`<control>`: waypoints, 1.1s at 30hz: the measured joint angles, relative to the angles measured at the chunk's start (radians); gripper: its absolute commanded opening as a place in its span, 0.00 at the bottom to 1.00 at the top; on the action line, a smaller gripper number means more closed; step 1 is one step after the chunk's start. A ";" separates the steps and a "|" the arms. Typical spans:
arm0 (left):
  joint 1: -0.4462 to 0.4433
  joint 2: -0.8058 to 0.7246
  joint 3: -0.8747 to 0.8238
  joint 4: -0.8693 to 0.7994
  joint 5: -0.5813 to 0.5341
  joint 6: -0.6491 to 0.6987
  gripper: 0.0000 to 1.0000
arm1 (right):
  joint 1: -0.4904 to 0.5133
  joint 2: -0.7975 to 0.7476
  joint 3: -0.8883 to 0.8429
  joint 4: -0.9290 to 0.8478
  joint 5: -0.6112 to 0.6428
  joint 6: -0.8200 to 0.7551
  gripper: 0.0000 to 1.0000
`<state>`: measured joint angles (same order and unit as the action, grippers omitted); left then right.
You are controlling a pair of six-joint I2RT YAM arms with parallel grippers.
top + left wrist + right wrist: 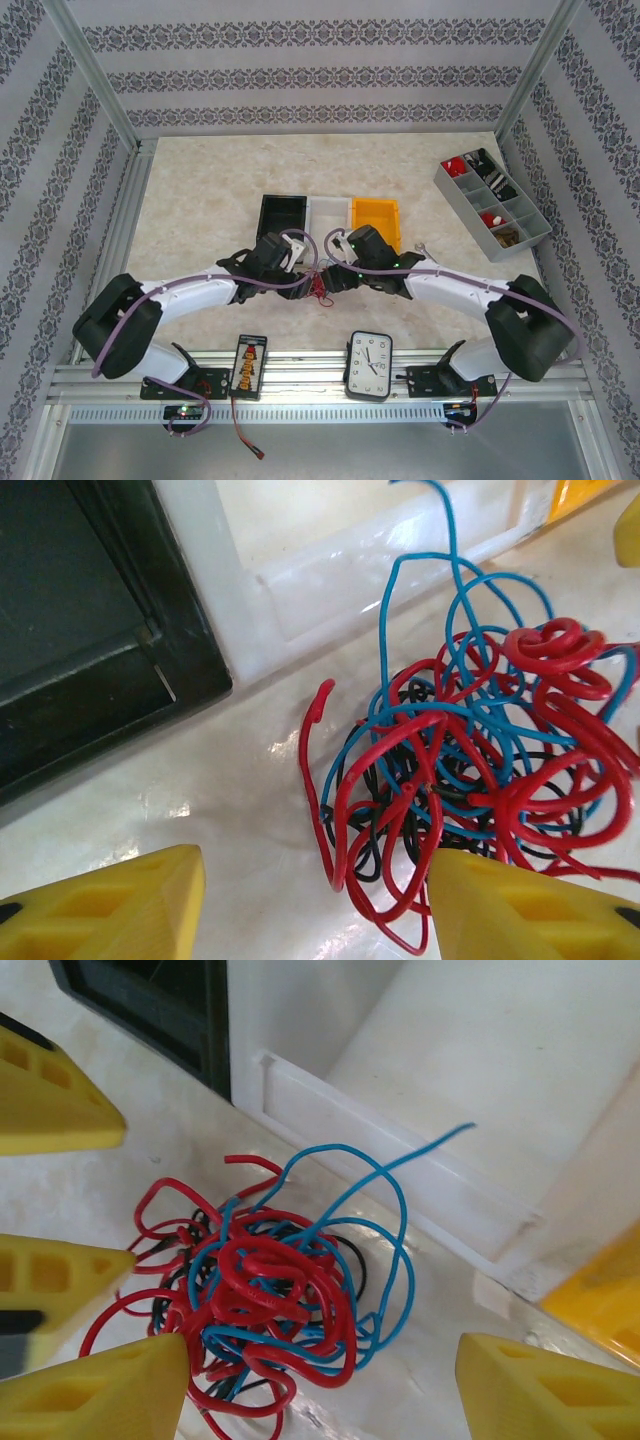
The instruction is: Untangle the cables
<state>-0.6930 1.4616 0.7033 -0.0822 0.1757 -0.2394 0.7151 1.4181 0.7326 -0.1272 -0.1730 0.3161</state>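
From above we could not tell the cables (322, 287) strand from strand, too small and partly covered, we found the black wires (372, 866) mostly buried under red and blue, black bin (70, 630) and orange bin (600, 1305) cut off at picture edges

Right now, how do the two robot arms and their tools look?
The left arm and the right arm have white links, black joints and purple-grey cables alongside. The left tool and the right tool each carry two yellow wedge-shaped plastic fingers with recessed pockets.

arms (195, 296): white links, black joints | arm cabling (185, 284): purple-grey | end effector fingers (110, 905): yellow, wedge-shaped
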 measured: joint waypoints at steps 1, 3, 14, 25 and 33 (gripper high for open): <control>0.000 0.011 0.000 0.006 -0.002 0.000 0.56 | 0.000 0.010 0.006 0.000 -0.010 0.000 0.72; 0.000 0.031 0.000 0.022 -0.004 0.003 0.52 | -0.006 0.027 0.012 0.000 -0.032 -0.001 0.72; 0.000 0.082 0.002 0.098 0.029 0.005 0.00 | -0.053 0.095 0.014 -0.004 -0.127 -0.004 0.73; 0.000 0.029 0.002 0.098 0.087 -0.001 0.00 | -0.065 0.095 0.013 -0.004 -0.175 -0.004 0.81; 0.000 0.009 -0.003 0.106 0.121 -0.003 0.00 | -0.066 -0.024 0.016 0.004 -0.212 -0.003 0.83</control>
<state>-0.6930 1.4708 0.7006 0.0242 0.2962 -0.2420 0.6495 1.3941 0.7486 -0.1230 -0.3847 0.3130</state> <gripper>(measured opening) 0.052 0.830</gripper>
